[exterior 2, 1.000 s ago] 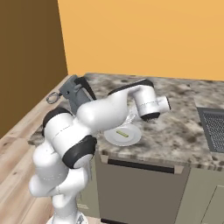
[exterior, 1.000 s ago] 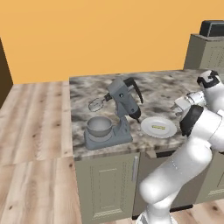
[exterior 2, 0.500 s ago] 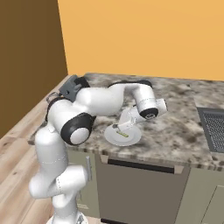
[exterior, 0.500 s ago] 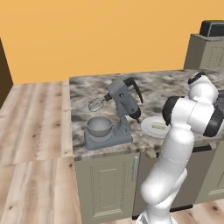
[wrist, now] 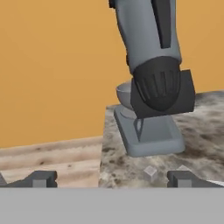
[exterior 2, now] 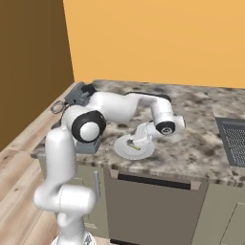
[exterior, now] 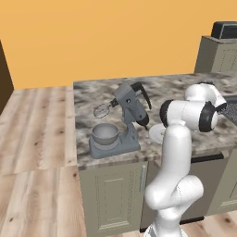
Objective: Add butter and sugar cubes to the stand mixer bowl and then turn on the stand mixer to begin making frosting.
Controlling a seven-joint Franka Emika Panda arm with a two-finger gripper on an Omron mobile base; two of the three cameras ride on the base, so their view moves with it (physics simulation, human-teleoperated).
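On the left of the worktop (exterior: 92, 92), the stand mixer bowl (exterior: 105, 134) sits on the stand mixer (exterior: 124, 121) base and looks empty, with the head tilted up. To the right, the gripper (exterior 2: 139, 142) hangs over the white plate (exterior 2: 125, 151), jaws spread wide and holding nothing. Butter, sugar cubes and switching on all seem still to do.

your two base views look down from behind, left and right, sharing the stand mixer (exterior: 126, 121) on the counter (exterior 2: 201, 148); your hand view sits low, probably near its rear.
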